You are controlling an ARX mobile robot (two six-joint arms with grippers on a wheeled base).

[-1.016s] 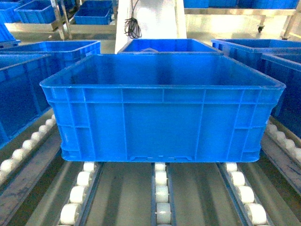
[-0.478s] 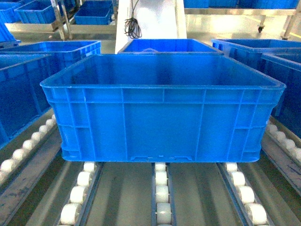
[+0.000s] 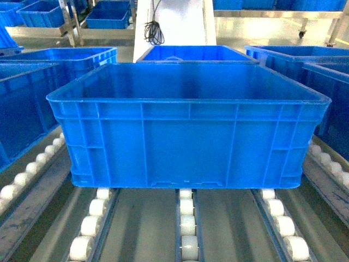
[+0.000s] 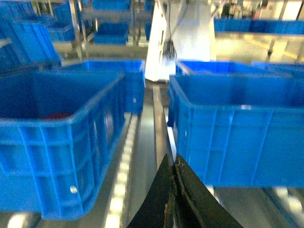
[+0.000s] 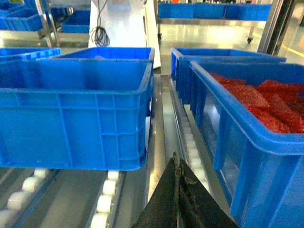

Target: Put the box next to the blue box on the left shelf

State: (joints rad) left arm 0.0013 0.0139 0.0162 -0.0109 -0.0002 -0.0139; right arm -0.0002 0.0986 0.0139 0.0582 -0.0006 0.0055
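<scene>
Right wrist view: box [image 5: 71, 114] up-left of closed right gripper [image 5: 176, 166].

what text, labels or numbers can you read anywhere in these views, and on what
None: no readable word, number, label or brand shows in any view.
The box: plain ribbed walls, no print or sticker.
Neighbouring crates: no markings visible; the left wrist view is blurred.
The left shelf: bare rollers and tracks, no sign.
White pillar behind: blank, only a dark cable hangs on it.
</scene>
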